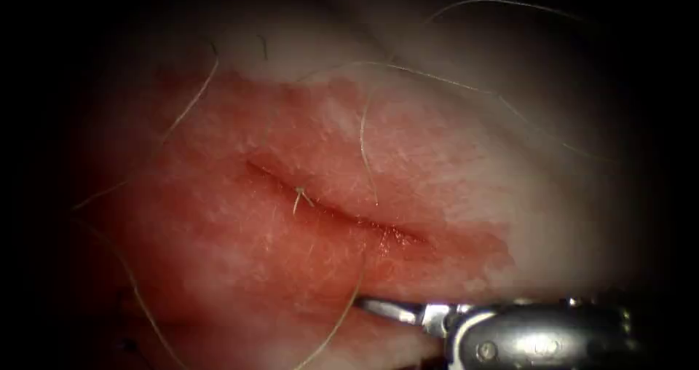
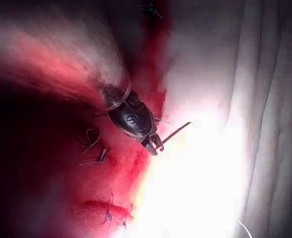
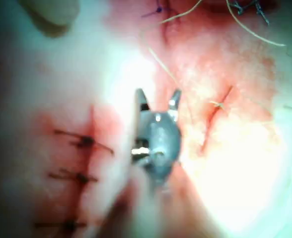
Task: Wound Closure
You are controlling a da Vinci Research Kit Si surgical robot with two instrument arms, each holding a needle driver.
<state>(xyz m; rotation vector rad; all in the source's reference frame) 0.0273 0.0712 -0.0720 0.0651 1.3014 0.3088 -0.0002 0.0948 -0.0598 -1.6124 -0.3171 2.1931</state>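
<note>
1. The right tool reaches in over the tissue's near edge; its jaws stand wide apart in the right wrist view and hold nothing.
2. The left tool grips a thin dark piece, needle or thread, cannot tell which.
3. The cut runs across the middle of the tissue, with a knot on it.
4. Loose thread lies on both sides of the cut.

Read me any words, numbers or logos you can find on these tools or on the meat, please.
Pale mark on the body of the left arm's tool: too blurred to read; I cannot tell what this tool holds.
Right arm's tool, jaws open and holding nothing: no text on it.
Tissue and thread: no text on them.
</note>
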